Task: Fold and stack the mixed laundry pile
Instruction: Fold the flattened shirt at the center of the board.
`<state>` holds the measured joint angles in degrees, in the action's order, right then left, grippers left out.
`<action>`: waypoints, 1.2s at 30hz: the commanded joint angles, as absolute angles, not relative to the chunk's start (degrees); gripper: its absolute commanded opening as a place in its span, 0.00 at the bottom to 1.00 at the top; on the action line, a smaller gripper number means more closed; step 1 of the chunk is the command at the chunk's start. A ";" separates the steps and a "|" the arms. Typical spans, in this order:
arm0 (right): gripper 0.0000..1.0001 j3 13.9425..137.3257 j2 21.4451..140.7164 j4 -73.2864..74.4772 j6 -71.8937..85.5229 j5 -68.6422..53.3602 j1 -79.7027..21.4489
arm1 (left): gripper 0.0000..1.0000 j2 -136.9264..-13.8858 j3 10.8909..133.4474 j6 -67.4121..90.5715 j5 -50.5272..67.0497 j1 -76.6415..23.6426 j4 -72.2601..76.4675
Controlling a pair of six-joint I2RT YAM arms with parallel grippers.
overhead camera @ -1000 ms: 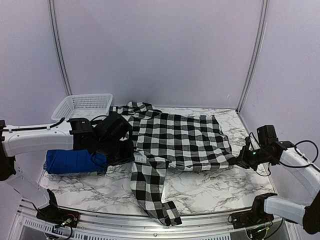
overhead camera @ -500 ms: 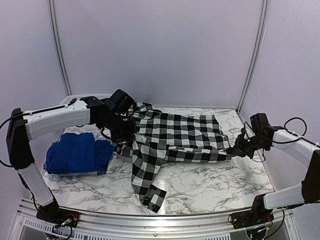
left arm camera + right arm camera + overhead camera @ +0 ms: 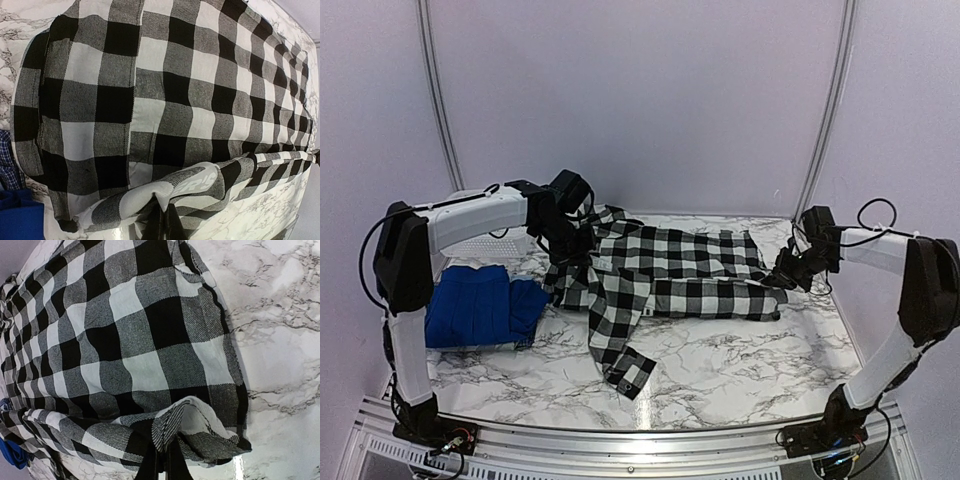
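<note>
Buffalo-check flannel shirt (image 3: 670, 270): black-and-white, spread lengthwise across middle of marble table (image 3: 740, 370), both ends bunched and raised, one sleeve trailing toward front edge. Royal-blue shirt (image 3: 480, 305): folded, lying at left, just beside flannel. Small-checked navy cloth (image 3: 4, 155): sliver showing between them.

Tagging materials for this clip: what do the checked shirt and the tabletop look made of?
Buffalo-check shirt: likely woven flannel, matte; diagonal twill ribs show, and it creases softly. Table: hard, glossy, grey-veined white marble look; stone or printed laminate, cannot tell.
</note>
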<state>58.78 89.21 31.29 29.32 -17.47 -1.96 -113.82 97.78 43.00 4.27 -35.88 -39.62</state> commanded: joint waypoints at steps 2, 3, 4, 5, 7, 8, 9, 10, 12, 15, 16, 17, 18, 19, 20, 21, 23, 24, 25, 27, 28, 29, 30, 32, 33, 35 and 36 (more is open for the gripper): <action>0.00 62.59 94.85 29.27 27.84 -17.47 -1.47 | 0.00 -117.95 102.11 40.35 6.43 -34.01 -41.84; 0.00 63.11 95.70 29.20 27.83 -17.55 -1.45 | 0.00 -118.50 102.47 40.24 6.68 -33.75 -41.91; 0.00 63.64 96.52 29.06 27.90 -17.62 -1.47 | 0.00 -119.09 102.70 40.18 6.92 -33.49 -41.92; 0.00 64.24 97.25 28.88 27.87 -17.66 -1.49 | 0.00 -119.49 102.82 40.09 7.01 -33.21 -41.93; 0.00 65.30 98.85 28.55 27.81 -17.83 -1.43 | 0.00 -120.29 103.04 39.88 7.24 -32.70 -41.94; 0.00 65.94 99.60 28.56 27.76 -17.92 -1.49 | 0.00 -120.60 103.21 39.76 7.34 -32.50 -41.99; 0.00 66.67 100.32 28.56 27.65 -18.08 -1.49 | 0.00 -120.99 103.45 39.47 7.51 -32.30 -41.94; 0.00 67.19 100.97 28.56 27.60 -18.17 -1.48 | 0.00 -121.33 103.62 39.31 7.62 -32.07 -42.05; 0.00 67.80 102.21 28.44 27.51 -18.15 -1.49 | 0.00 -122.10 104.14 38.98 7.89 -31.70 -42.01; 0.00 67.82 103.57 28.23 27.43 -18.10 -1.46 | 0.00 -123.54 104.92 38.47 8.17 -31.32 -42.02; 0.00 67.59 103.96 27.96 27.44 -18.03 -1.48 | 0.00 -124.02 105.21 38.34 8.29 -31.22 -42.06; 0.00 67.49 104.32 27.81 27.47 -17.83 -1.49 | 0.00 -124.53 105.47 38.32 8.43 -31.06 -42.06; 0.00 67.45 104.67 27.61 27.44 -17.55 -1.49 | 0.00 -125.13 105.84 38.25 8.56 -30.99 -41.95; 0.00 67.42 105.01 27.60 27.30 -17.36 -1.49 | 0.00 -125.74 106.28 38.11 8.80 -30.94 -41.96; 0.00 67.49 105.24 27.56 27.21 -17.26 -1.48 | 0.00 -126.28 106.79 37.96 9.14 -30.94 -41.99; 0.00 67.50 105.55 27.59 27.04 -17.23 -1.46 | 0.00 -126.82 107.17 37.86 9.48 -30.94 -41.93; 0.00 67.71 105.82 27.78 26.79 -17.08 -1.47 | 0.00 -127.76 107.64 37.54 9.87 -30.94 -42.00; 0.05 67.99 105.83 28.15 26.61 -17.10 -1.49 | 0.00 -128.01 107.66 37.38 9.90 -30.87 -42.03; 0.10 68.47 105.83 28.77 26.07 -17.13 -1.49 | 0.06 -128.01 107.67 37.13 10.27 -30.79 -42.03; 0.18 69.69 104.67 30.44 24.99 -17.23 -1.47 | 0.20 -127.08 107.75 36.68 10.71 -30.55 -42.04; 0.22 70.10 103.08 31.35 24.33 -17.19 -1.47 | 0.30 -126.14 107.68 36.16 10.51 -30.50 -42.04; 0.31 70.33 101.51 31.92 23.33 -17.27 -1.49 | 0.37 -125.03 107.62 35.37 10.09 -30.50 -42.03; 0.38 70.35 99.94 32.61 22.53 -17.31 -1.49 | 0.41 -123.62 107.24 34.52 9.42 -30.50 -42.01; 0.44 69.67 96.80 33.36 20.87 -17.57 -1.45 | 0.44 -120.58 105.16 33.23 8.29 -30.50 -42.06; 0.45 68.94 95.31 33.25 20.20 -17.99 -1.45 | 0.44 -119.17 103.62 32.98 8.23 -30.50 -42.04; 0.46 66.82 92.54 32.08 19.49 -19.95 -1.53 | 0.44 -116.83 99.62 32.83 9.20 -30.50 -42.06; 0.47 65.59 91.53 31.10 19.43 -21.15 -1.72 | 0.43 -116.07 97.83 32.67 9.77 -30.50 -41.98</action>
